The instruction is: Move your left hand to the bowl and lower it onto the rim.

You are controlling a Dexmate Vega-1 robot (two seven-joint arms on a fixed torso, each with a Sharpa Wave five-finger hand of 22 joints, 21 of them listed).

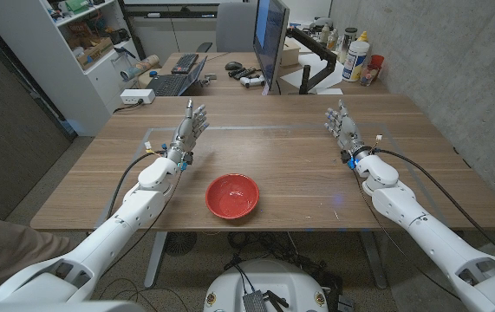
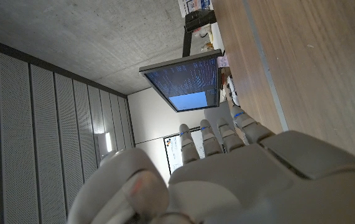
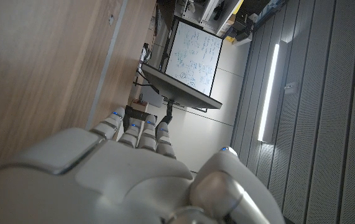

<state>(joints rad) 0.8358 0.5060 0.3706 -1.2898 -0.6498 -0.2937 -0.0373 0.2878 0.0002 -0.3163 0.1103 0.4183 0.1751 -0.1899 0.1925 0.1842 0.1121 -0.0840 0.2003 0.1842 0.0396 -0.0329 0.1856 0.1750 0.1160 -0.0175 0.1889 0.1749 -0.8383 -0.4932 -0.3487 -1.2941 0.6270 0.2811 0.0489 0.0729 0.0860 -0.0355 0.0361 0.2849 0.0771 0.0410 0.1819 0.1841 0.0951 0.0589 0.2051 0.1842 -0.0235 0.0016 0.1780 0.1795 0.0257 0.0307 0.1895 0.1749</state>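
A red bowl [image 1: 232, 196] stands empty on the wooden table [image 1: 290, 165], near the front edge at the middle. My left hand [image 1: 190, 128] is over the table's left half, behind and to the left of the bowl, fingers stretched away from me and holding nothing. In the left wrist view the same hand [image 2: 227, 180] shows its palm with fingers straight beside the tabletop. My right hand [image 1: 343, 126] is over the table's right half, well away from the bowl, fingers extended and empty; its palm [image 3: 115, 180] shows in the right wrist view.
A monitor [image 1: 270, 39] on an arm stands at the table's far edge. Behind it a second desk holds a keyboard [image 1: 171, 83], controllers and bottles [image 1: 357, 56]. A shelf unit [image 1: 91, 43] stands at the back left. A concrete wall runs along the right.
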